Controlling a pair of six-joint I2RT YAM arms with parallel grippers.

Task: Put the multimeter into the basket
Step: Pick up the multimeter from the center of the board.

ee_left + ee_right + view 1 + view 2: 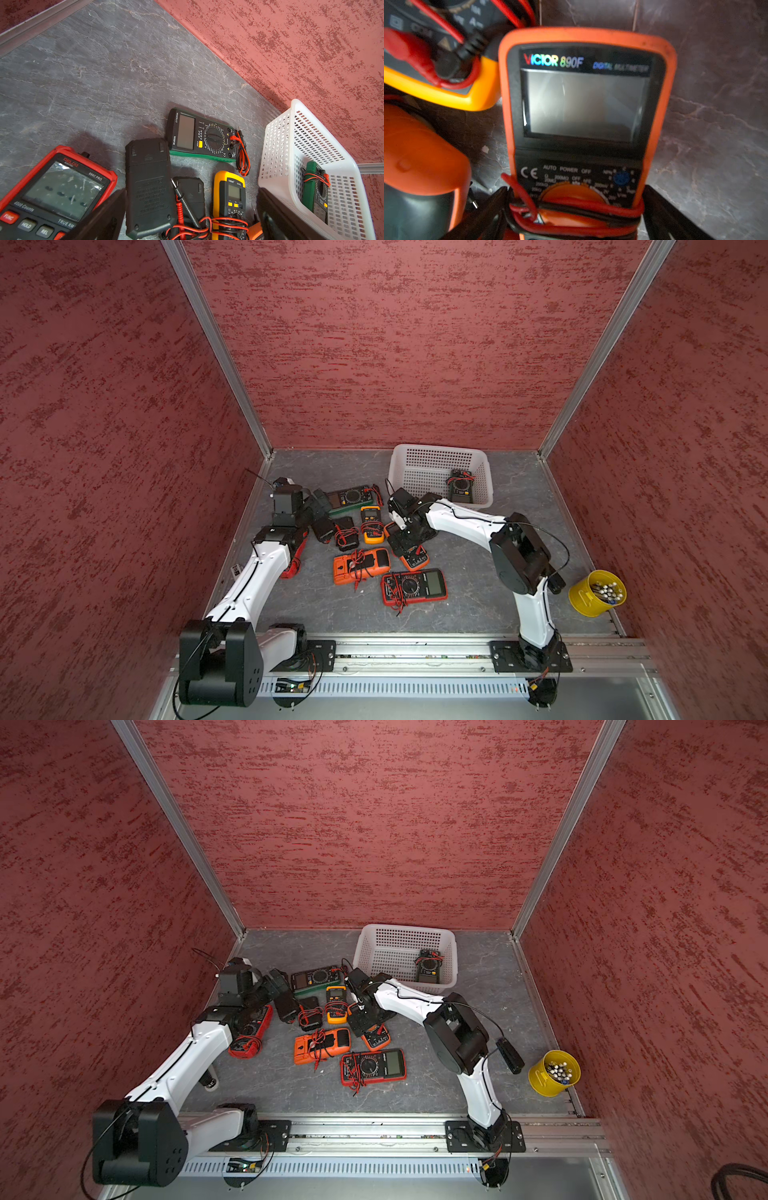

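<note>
closest to my lens, the orange rubber-cased rectangular multimeter (583, 104) lies flat, its long axis running out between the spread, unclenched jaws of my right gripper (576, 193), which straddle its dial end; the white perforated plastic basket (436, 460) sits near, farther back, closer to this arm. my left gripper (191, 190) hangs open, empty.

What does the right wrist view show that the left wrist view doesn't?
Only the right wrist view: the orange Victor 890F multimeter, face up, leads wrapped round it, between the fingers of the open right gripper; beside it, another orange meter. Only the left wrist view: the white basket holding a green multimeter, the red Delixi 890C PRO, the green DT9205A, a black face-down meter, and the open, empty left gripper. Both: the yellow multimeter and the grey marbled tabletop.
</note>
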